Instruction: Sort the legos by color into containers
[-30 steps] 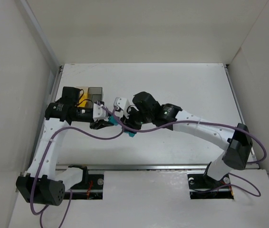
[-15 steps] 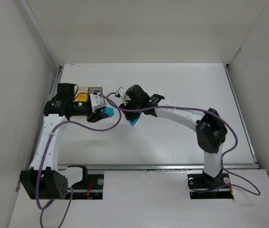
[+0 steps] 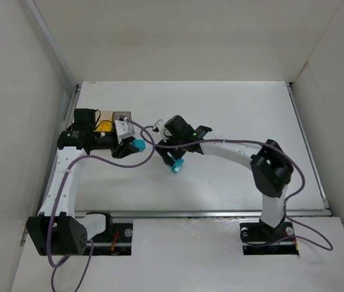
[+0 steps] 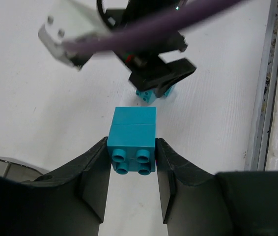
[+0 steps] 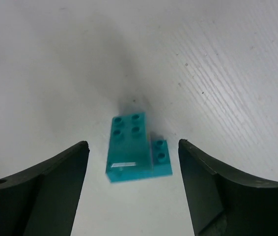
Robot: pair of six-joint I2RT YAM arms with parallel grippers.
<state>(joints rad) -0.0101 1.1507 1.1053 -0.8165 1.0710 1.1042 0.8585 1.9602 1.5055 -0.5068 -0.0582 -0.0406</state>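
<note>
A teal lego block (image 4: 131, 140) sits pinched between the fingers of my left gripper (image 4: 131, 142), studs facing the camera. From above, that gripper (image 3: 129, 147) holds the block (image 3: 137, 146) just right of the containers. The amber box (image 3: 103, 126) has yellow pieces in it, and the grey box (image 3: 122, 117) adjoins it. A second teal lego (image 5: 131, 147), an L-shaped piece, lies flat on the table between the wide-apart jaws of my right gripper (image 5: 133, 143), touching neither finger. From above, that piece (image 3: 176, 165) lies below the right gripper (image 3: 175, 159).
White walls enclose the table on the left, back and right. A metal rail (image 4: 266, 98) runs along the table's edge. Purple cables (image 3: 154, 149) loop between the two arms over the table's middle.
My right gripper has opened and the L-shaped teal lego now lies loose on the table, slightly nearer the front. The left gripper has kept its hold on the teal block beside the containers.
</note>
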